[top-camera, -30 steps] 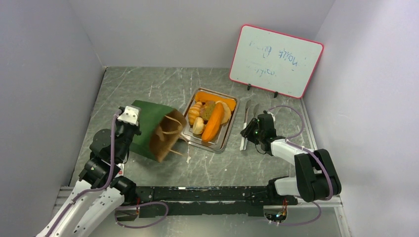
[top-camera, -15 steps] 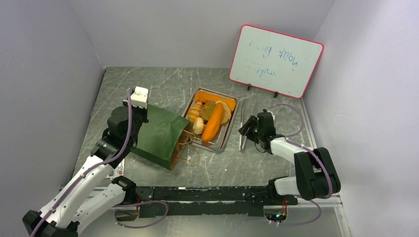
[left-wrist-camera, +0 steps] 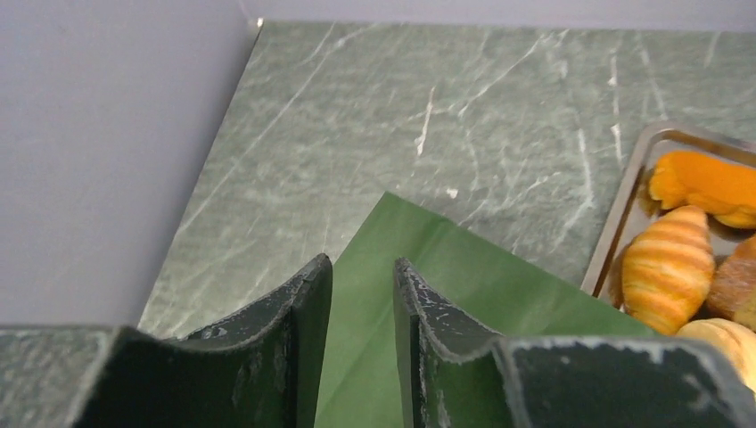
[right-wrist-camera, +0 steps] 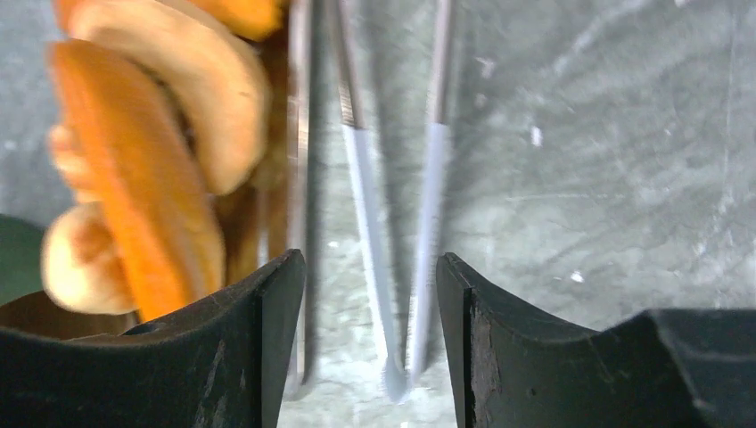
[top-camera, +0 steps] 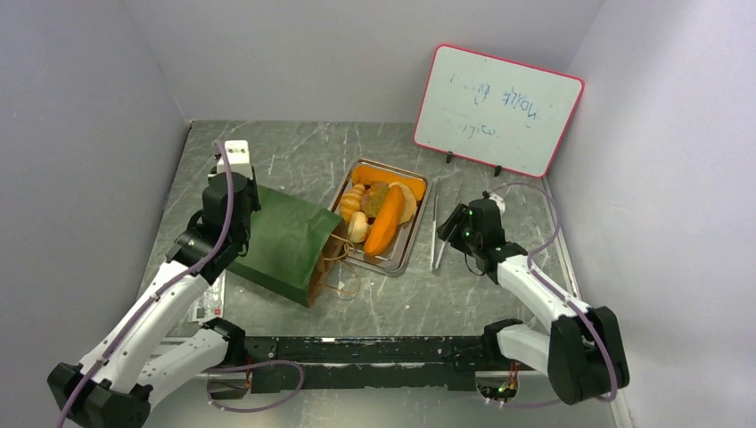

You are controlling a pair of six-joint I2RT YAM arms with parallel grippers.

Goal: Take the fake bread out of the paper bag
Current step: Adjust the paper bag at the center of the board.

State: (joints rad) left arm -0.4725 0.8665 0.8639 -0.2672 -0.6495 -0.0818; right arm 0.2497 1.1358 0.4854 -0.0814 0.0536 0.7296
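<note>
Left end effector [left-wrist-camera: 361, 263]: fingers a narrow gap apart, poised over the closed end of the paper bag [top-camera: 285, 245], with nothing pinched that I can see. The bag lies on its side on the desk [top-camera: 294, 152], its mouth just beside the metal tray [top-camera: 417, 223]. The fake bread [top-camera: 385, 221] is piled in that tray (a croissant and a long orange loaf among it). Right end effector [right-wrist-camera: 370, 257]: spread, empty, above the tongs [right-wrist-camera: 365, 187], which lie beside the tray.

Inside of paper bag [top-camera: 285, 242] hidden; whiteboard [top-camera: 497, 110] illegible.
</note>
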